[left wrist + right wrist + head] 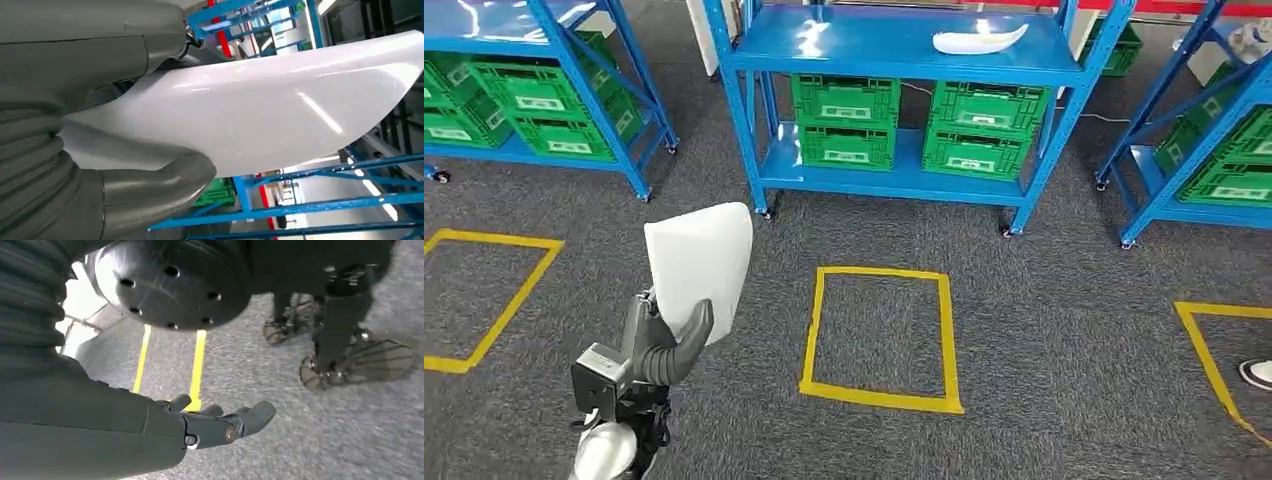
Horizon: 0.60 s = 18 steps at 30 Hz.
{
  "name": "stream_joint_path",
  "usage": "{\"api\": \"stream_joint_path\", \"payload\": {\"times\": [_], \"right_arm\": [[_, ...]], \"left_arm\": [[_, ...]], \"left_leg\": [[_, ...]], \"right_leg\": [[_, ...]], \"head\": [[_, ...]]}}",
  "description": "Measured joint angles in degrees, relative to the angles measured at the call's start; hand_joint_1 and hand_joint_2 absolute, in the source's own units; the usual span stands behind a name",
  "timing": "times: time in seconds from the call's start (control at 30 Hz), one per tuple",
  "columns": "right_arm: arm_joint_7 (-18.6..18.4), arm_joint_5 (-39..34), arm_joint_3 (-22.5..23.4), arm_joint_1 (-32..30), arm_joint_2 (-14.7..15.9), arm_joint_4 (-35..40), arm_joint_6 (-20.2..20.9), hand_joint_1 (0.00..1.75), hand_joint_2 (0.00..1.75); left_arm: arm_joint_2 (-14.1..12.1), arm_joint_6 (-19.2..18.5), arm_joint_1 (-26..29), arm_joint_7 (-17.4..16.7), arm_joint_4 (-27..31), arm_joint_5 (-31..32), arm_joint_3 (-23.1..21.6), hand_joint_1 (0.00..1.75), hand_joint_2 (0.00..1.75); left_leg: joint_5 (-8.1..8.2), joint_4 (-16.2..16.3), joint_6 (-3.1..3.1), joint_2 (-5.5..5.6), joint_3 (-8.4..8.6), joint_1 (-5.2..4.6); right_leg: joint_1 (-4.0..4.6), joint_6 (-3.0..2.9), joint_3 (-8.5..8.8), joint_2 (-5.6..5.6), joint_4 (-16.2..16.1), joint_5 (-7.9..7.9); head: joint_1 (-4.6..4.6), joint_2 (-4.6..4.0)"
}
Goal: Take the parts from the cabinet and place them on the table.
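The white part (699, 265) stands nearly upright in the head view, long axis vertical, its rounded broad end up and narrower end down in the left hand (659, 345), whose thumb and fingers (155, 187) clamp its lower edge above the grey carpet (1044, 330). A second white part (977, 41) lies lengthwise on the top shelf of the blue rack (894, 50), over green crates (845, 120). The right hand (220, 422) hangs near the floor, fingers apart, holding nothing.
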<state>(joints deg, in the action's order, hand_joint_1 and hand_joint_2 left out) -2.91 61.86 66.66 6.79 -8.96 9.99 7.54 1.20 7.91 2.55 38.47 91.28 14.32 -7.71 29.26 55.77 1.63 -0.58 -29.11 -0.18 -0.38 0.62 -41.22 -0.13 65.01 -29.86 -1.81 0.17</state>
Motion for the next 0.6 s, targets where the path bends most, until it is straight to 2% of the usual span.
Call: {"api": "stream_joint_path", "payload": {"times": [0.03, 0.07, 0.1, 0.13, 0.17, 0.2, 0.23, 0.27, 0.3, 0.33, 0.4, 0.43, 0.47, 0.5, 0.53, 0.57, 0.6], "right_arm": [[0.0, 0.1, -0.2, 0.2, 0.0, 0.0, 0.1, 0.0, 1.75], [0.0, 0.3, -0.3, 0.4, 0.0, 0.0, 0.2, 0.0, 1.75], [0.0, 0.4, -0.5, 0.5, 0.0, 0.0, 0.2, 0.0, 1.75], [0.0, 0.4, -0.6, 0.5, 0.0, 0.0, 0.2, 0.0, 1.75], [-0.1, 0.4, -0.7, 0.6, 0.0, 0.0, 0.3, 0.0, 1.75], [-0.2, 0.5, -0.9, 0.6, 0.0, 0.0, 0.3, 0.0, 1.75], [-0.2, 0.5, -0.9, 0.7, -0.1, 0.0, 0.3, 0.0, 1.75], [-0.2, 0.5, -1.0, 0.8, -0.2, 0.0, 0.4, 0.0, 1.75], [-0.2, 0.5, -1.0, 0.8, -0.3, 0.0, 0.5, 0.0, 1.75], [-0.2, 0.5, -1.1, 0.8, -0.4, 0.0, 0.6, 0.0, 1.75], [-0.2, 0.4, -1.1, 0.5, -0.5, 0.0, 1.0, 0.0, 1.75], [-0.2, 0.3, -1.1, 0.4, -0.7, 0.0, 1.1, 0.0, 1.75], [-0.2, 0.1, -1.1, 0.4, -0.7, 0.0, 1.2, 0.0, 1.75], [-0.2, -0.1, -1.1, 0.3, -0.7, 0.0, 1.2, 0.0, 1.75], [-0.2, -0.2, -1.1, 0.2, -0.7, 0.0, 1.2, 0.0, 1.75], [-0.2, -0.2, -1.1, 0.1, -0.7, 0.0, 1.2, 0.0, 1.75], [-0.2, -0.3, -1.1, -0.1, -0.7, 0.0, 1.2, 0.0, 1.75]], "left_arm": [[0.0, 0.0, 0.5, 0.0, 0.3, 0.0, 0.4, 1.75, 1.75], [0.0, 0.0, 0.8, 0.0, 0.4, 0.1, 0.8, 1.75, 1.75], [0.0, 0.0, 1.1, 0.1, 0.5, 0.1, 1.2, 1.75, 1.75], [0.0, -0.1, 1.3, 0.1, 0.6, 0.1, 1.4, 1.75, 1.75], [0.0, -0.3, 1.5, 0.1, 0.7, 0.2, 1.8, 1.75, 1.75], [0.1, -0.4, 1.6, 0.1, 0.9, 0.3, 2.0, 1.75, 1.75], [0.1, -0.5, 1.6, 0.1, 1.2, 0.5, 2.2, 1.75, 1.75], [0.1, -0.7, 1.7, 0.1, 1.6, 0.6, 2.4, 1.75, 1.75], [0.1, -0.8, 1.7, 0.1, 1.8, 0.6, 2.6, 1.75, 1.75], [0.2, -1.0, 1.6, 0.1, 1.8, 0.7, 2.8, 1.75, 1.75], [0.3, -1.2, 1.7, 0.1, 1.9, 1.1, 2.9, 1.75, 1.75], [0.3, -1.3, 1.8, 0.1, 1.9, 1.2, 3.0, 1.75, 1.75], [0.3, -1.3, 1.8, 0.1, 1.9, 1.2, 3.3, 1.75, 1.75], [0.3, -1.4, 1.7, 0.1, 2.0, 1.2, 3.4, 1.75, 1.75], [0.2, -1.4, 1.7, 0.1, 2.0, 1.2, 3.6, 1.75, 1.75], [0.2, -1.4, 1.7, 0.1, 2.0, 1.2, 3.8, 1.75, 1.75], [0.2, -1.4, 1.7, 0.1, 2.0, 1.2, 4.0, 1.75, 1.75]], "left_leg": [[-0.72, 0.0, -0.02, -0.08, -0.81, -0.03], [-1.42, 0.2, -0.06, -0.19, -1.47, -0.03], [-2.17, 0.4, -0.1, -0.27, -2.43, -0.01], [-2.87, 0.7, -0.23, -0.3, -3.55, 0.03], [-3.53, 1.2, -0.48, -0.26, -4.84, 0.13], [-3.93, 1.7, -0.76, -0.21, -5.92, 0.22], [-4.32, 2.4, -1.08, -0.14, -6.73, 0.26], [-4.58, 3.0, -1.45, -0.12, -7.53, 0.05], [-4.93, 3.2, -1.89, -0.18, -7.69, 0.04], [-5.32, 3.2, -2.21, -0.22, -7.65, 0.05], [-6.42, 2.8, -3.0, -0.17, -7.73, 0.18], [-6.02, 3.0, -3.31, -0.06, -8.12, 0.36], [-3.27, 4.4, -3.69, 0.15, -9.03, 0.4], [0.94, 8.1, -4.04, 0.24, -10.04, 0.54], [4.06, 12.2, -4.31, 0.25, -10.92, 0.59], [6.24, 16.4, -4.47, 0.26, -11.69, 0.58], [6.69, 19.3, -4.52, 0.27, -11.86, 0.59]], "right_leg": [[-0.09, 0.27, -0.89, 0.01, 4.7, -3.21], [-0.1, 0.47, -1.32, 0.01, 8.5, -4.62], [-0.13, 0.59, -1.04, 0.0, 10.8, -3.98], [-0.21, 0.66, 0.13, 0.0, 11.0, -2.09], [-0.29, 0.7, 2.66, -0.01, 8.7, 0.37], [-0.34, 0.67, 6.04, -0.02, 4.7, 1.6], [-0.42, 0.61, 10.37, 0.0, -0.7, 1.0], [-0.23, 0.26, 13.54, 0.04, -6.0, -1.92], [0.01, -0.56, 14.14, 0.3, -7.1, -2.63], [-0.02, -0.76, 13.43, 0.25, -7.3, -2.49], [0.18, -1.82, 12.91, 0.13, -7.2, -1.57], [-0.15, -2.4, 12.35, -0.21, -7.4, -0.83], [-0.17, -2.71, 11.71, -0.25, -7.4, -0.2], [-0.17, -3.06, 10.85, -0.35, -7.4, 0.47], [-0.13, -3.12, 10.14, -0.35, -7.4, 1.09], [-0.07, -3.09, 9.25, -0.35, -7.3, 1.75], [-0.04, -3.01, 8.39, -0.37, -7.3, 2.43]], "head": [[0.06, 0.0], [0.06, 0.0], [0.11, 0.0], [0.11, 0.0], [0.13, 0.0], [0.13, 0.0], [0.13, 0.0], [0.22, 0.0], [0.13, 0.0], [0.24, 0.0], [0.28, 0.0], [0.31, 0.0], [0.02, 0.0], [-0.02, 0.0], [-0.07, 0.0], [-0.07, 0.0], [-0.07, 0.0]]}}
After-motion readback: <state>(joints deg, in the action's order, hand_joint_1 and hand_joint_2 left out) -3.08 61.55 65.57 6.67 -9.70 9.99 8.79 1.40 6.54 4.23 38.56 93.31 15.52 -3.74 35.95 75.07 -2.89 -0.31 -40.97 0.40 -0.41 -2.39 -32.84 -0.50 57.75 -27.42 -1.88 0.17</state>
